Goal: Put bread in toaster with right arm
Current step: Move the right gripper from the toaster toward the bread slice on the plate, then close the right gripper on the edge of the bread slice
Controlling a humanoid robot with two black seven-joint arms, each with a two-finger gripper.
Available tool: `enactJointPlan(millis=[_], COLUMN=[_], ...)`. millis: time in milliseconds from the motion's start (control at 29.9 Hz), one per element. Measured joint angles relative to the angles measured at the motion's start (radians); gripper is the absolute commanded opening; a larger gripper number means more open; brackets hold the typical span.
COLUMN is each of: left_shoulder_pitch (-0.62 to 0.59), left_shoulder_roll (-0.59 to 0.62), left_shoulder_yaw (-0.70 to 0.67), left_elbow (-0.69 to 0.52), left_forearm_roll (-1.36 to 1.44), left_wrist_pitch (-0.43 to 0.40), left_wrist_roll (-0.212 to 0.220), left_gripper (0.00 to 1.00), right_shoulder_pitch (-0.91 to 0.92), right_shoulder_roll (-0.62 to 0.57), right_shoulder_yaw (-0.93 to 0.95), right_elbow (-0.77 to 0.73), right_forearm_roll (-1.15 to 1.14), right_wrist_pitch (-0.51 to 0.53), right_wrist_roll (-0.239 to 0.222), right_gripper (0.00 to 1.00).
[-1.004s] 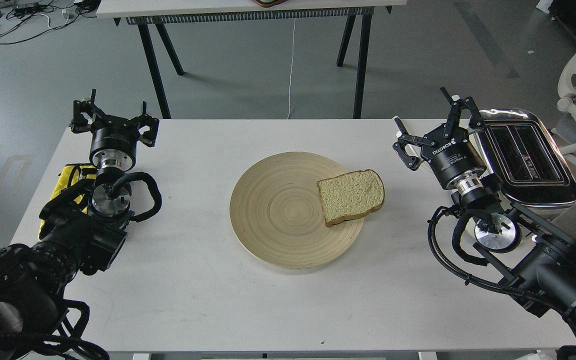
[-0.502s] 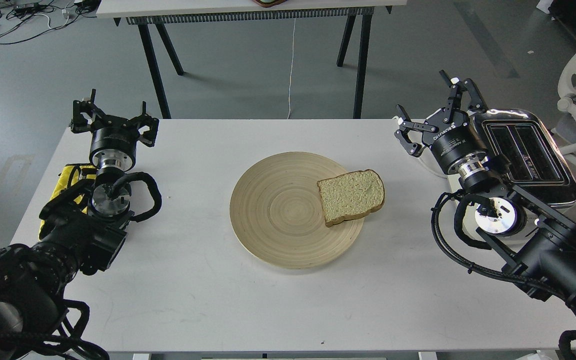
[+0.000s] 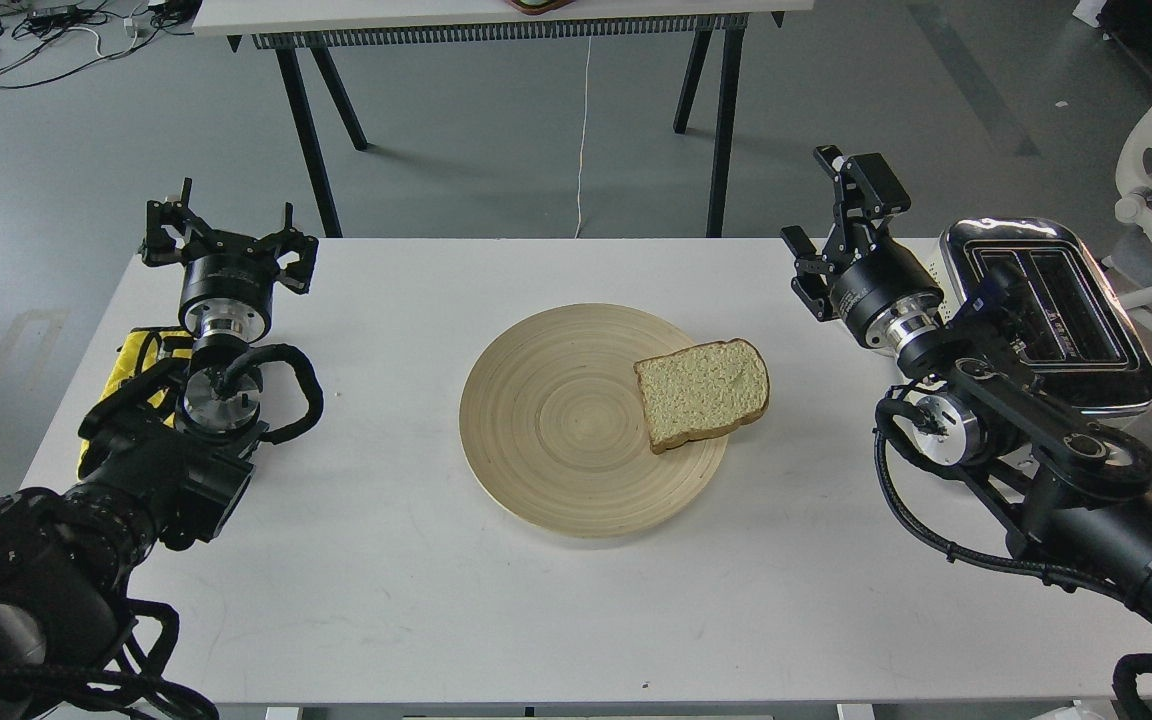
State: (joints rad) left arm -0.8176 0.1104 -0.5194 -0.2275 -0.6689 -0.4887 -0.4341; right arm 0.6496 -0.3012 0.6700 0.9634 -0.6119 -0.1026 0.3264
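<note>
Bread (image 3: 702,391) lies untouched at three o'clock on the plate (image 3: 556,440); toaster (image 3: 1046,310) stands at the bench's three o'clock edge; your right gripper (image 3: 841,225) hovers between, jaws wide, empty; approach step; next, descend onto the slice's edge.

Open white table (image 3: 386,600) surrounds the wooden plate (image 3: 546,430) at centre frame, with bare surface on every side and nothing standing over the bread (image 3: 702,392) on the plate's right edge. At right of frame, the right arm (image 3: 996,440) crosses in front of the toaster (image 3: 1056,310), crowding the near side of its slots (the far side looks unobstructed). At left of frame, the left arm (image 3: 186,420) occupies that table edge.
</note>
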Motion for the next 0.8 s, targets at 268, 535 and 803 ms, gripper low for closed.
enactJointPlan(millis=[268,535,803], left_shoulder_pitch=[0.0,0.0,0.0], left_shoulder_roll=[0.0,0.0,0.0], left_shoulder_yaw=[0.0,0.0,0.0], left_elbow=[-0.001,0.0,0.0], left_forearm_roll=[0.0,0.0,0.0], left_wrist_pitch=[0.0,0.0,0.0], left_wrist_roll=[0.0,0.0,0.0], left_gripper=[1.0,1.0,1.0], right_shoulder_pitch=[0.012,0.015,0.012], right_shoulder_roll=[0.005,0.011,0.065], right_shoulder_yaw=[-0.191,-0.342,-0.449], right_elbow=[-0.032,-0.064,-0.147], right_forearm_roll=[-0.166,-0.186,-0.188], right_wrist_pitch=[-0.262,-0.337,-0.344], right_wrist_roll=[-0.03,-0.065,-0.066], right_gripper=[1.0,1.0,1.0])
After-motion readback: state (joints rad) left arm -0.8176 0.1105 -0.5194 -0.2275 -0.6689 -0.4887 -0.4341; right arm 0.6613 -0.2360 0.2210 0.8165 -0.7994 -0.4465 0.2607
